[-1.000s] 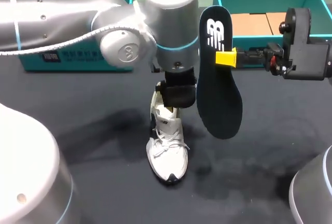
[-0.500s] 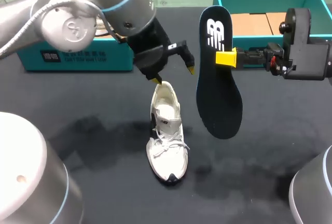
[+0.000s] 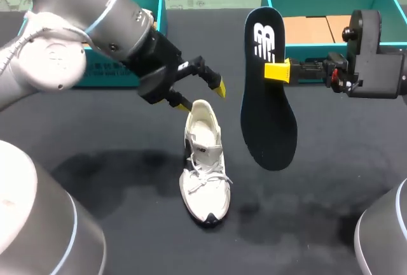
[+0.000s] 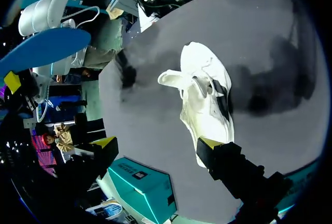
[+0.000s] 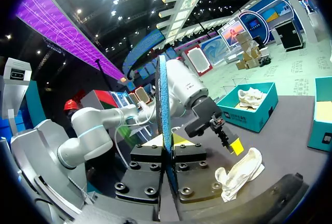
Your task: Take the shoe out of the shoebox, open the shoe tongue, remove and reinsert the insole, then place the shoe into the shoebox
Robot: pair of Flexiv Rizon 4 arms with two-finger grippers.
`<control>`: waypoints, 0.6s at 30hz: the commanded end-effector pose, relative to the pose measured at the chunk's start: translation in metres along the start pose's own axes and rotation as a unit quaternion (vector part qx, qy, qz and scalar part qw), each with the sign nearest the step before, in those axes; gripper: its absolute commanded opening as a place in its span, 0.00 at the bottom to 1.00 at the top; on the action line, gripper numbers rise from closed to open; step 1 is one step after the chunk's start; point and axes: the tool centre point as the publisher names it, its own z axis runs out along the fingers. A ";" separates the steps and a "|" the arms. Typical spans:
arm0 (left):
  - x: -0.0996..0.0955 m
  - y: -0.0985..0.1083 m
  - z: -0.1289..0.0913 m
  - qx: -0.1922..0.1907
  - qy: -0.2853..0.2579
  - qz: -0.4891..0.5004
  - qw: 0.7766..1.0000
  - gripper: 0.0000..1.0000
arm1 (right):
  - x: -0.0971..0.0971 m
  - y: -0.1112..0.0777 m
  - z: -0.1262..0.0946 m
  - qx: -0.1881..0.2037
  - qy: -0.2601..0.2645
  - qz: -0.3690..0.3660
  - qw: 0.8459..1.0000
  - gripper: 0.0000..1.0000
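So, my right claw (image 3: 277,71) pinching insole (image 3: 268,97), hanging toe-down just right of shoe (image 3: 203,167); left claw (image 3: 201,97) wide open, empty, at heel.

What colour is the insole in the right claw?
The insole is dark navy, nearly black, with a white logo at one end; clearest in the head view.

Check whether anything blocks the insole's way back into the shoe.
Nothing lies between the insole and the shoe, but the left gripper hangs open close by the shoe's heel opening and may crowd the entry.
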 end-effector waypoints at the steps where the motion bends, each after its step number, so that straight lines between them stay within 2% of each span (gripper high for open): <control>1: 0.001 -0.008 -0.007 -0.015 -0.168 0.047 0.985 1.00 | 0.000 -0.001 0.002 0.000 -0.001 0.000 1.000 0.00; 3: -0.005 -0.007 -0.011 -0.023 -0.172 0.062 0.983 1.00 | 0.000 -0.001 0.002 0.000 -0.001 0.000 1.000 0.00; 9: -0.025 -0.001 -0.032 -0.030 -0.230 0.097 0.968 1.00 | 0.000 -0.001 0.002 0.000 -0.001 0.000 1.000 0.00; 18: -0.025 -0.001 -0.032 -0.030 -0.230 0.097 0.968 1.00 | 0.000 -0.001 0.002 0.000 -0.001 0.000 1.000 0.00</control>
